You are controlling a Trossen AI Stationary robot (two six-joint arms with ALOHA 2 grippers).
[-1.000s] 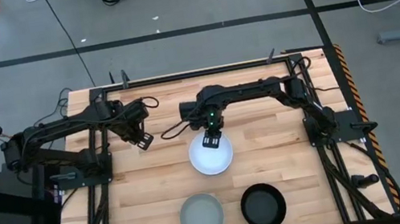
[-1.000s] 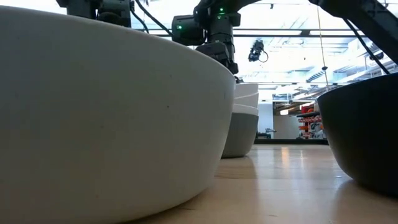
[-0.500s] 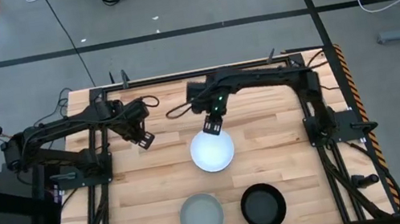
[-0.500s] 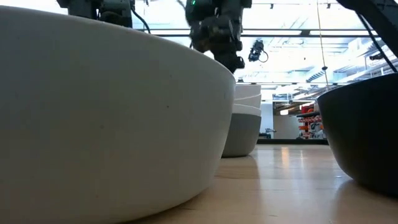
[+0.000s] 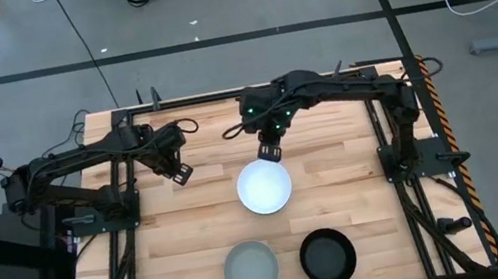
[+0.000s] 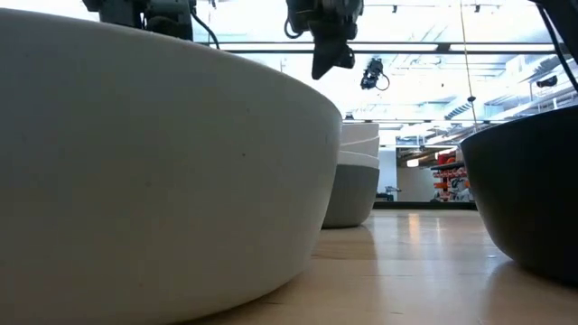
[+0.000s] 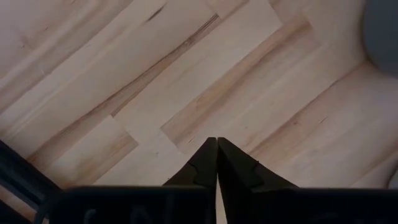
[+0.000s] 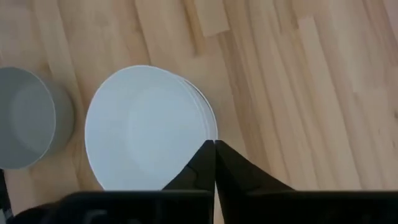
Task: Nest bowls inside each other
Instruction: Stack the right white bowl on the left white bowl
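Observation:
A nested stack of bowls point(image 5: 264, 187) stands mid-table, white on top; the low view shows white rims over a grey bowl point(image 6: 357, 185) at its base. A light grey bowl point(image 5: 251, 268) and a black bowl point(image 5: 329, 257) stand apart near the front edge. My right gripper point(image 5: 271, 152) hangs shut above the table just beyond the stack's far rim point(image 8: 149, 127), touching nothing. My left gripper point(image 5: 179, 174) waits shut over bare wood to the stack's left.
In the low view the light grey bowl point(image 6: 163, 162) fills the left and the black bowl point(image 6: 533, 199) the right. Bare wood lies between the stack and the two front bowls. The dark frame rails point(image 5: 388, 152) run along the table's sides.
My right gripper has risen from the stack's far rim and drawn back toward the table's far edge, and its fingers have shut on nothing. The stack stays where it was.

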